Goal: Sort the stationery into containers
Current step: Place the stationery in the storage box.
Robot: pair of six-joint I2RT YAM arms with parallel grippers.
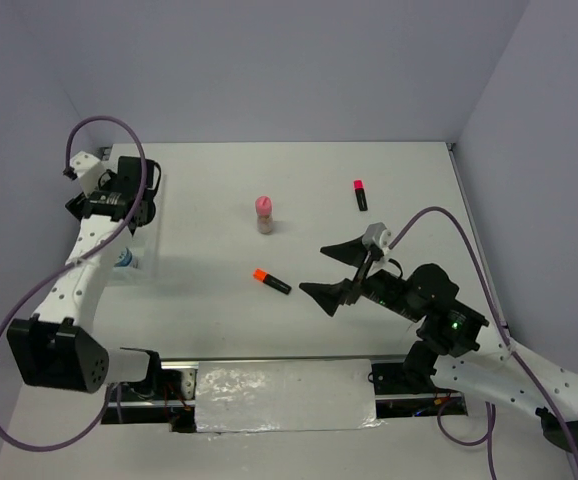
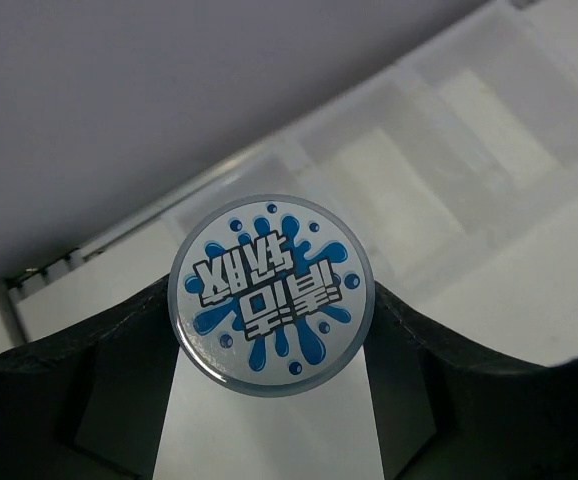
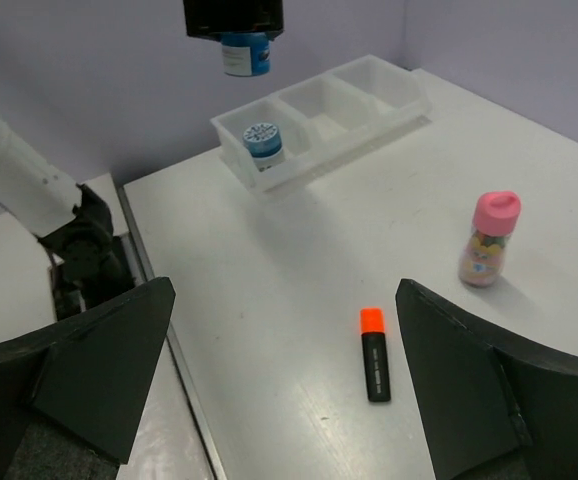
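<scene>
Your left gripper [image 3: 239,30] is clamped on a blue tub [image 2: 271,295], held above the tray [image 3: 369,135]. Can't tell over which compartment, but the other tub [image 3: 262,140] already sits in the end one, so I'd guess they pair up. Your right gripper [image 1: 315,270] is spread wide and empty, well off the tray, near the orange-capped marker [image 3: 374,352].

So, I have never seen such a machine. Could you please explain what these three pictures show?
This is a two-armed robot at a table. One picture looks down from above; the other two come from a camera on each wrist. The left gripper is shut on a blue tub above a white tray, where a second tub stands in an end compartment. The right gripper is open and empty, above the table. On the table lie an orange marker, a pink marker and an upright pink-capped tube.
</scene>
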